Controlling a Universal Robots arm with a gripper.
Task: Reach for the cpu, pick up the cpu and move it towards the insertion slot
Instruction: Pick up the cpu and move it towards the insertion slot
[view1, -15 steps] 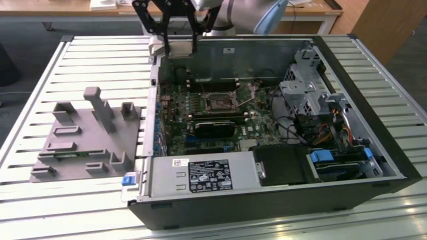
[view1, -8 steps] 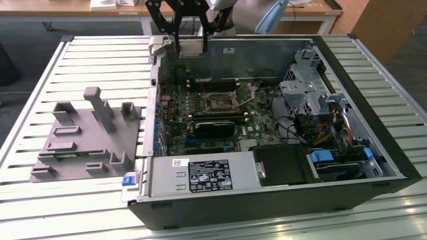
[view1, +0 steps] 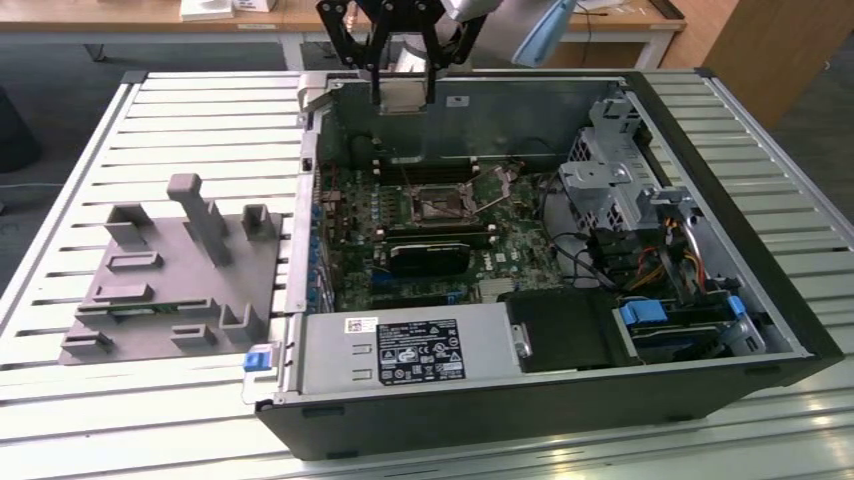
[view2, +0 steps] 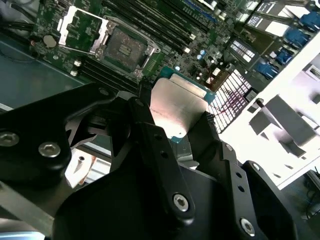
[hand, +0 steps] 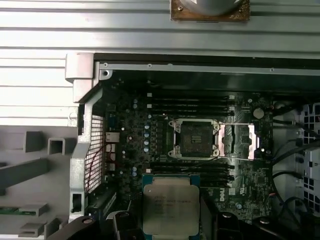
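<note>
First wrist view shows the cpu (hand: 170, 209) clamped between the black fingers (hand: 212, 220) of the gripper (hand: 167, 227), its silvery top facing the camera and its tan-green rim visible along the upper edge. The insertion slot (hand: 196, 138) lies at about twelve o'clock from the chip, a little toward one o'clock, with its silvery frame flipped open to three o'clock and the dark socket bare. The chip is apart from the socket, held above the motherboard (hand: 150, 125).

In the second wrist view the cpu (view2: 179, 107) sits pinched at its lower edges by the two fingers (view2: 155, 145), and the slot (view2: 127, 47) stands at roughly eleven o'clock from it, its lid raised beside it.

In the exterior view the gripper (view1: 400, 70) hangs over the rear wall of the open computer case (view1: 787, 330), carrying the pale square chip (view1: 402, 92). The slot (view1: 441, 203) is at six o'clock from it, well apart. A grey fixture block (view1: 174, 290) rests on the slatted table (view1: 80, 150) at nine o'clock from the case.
</note>
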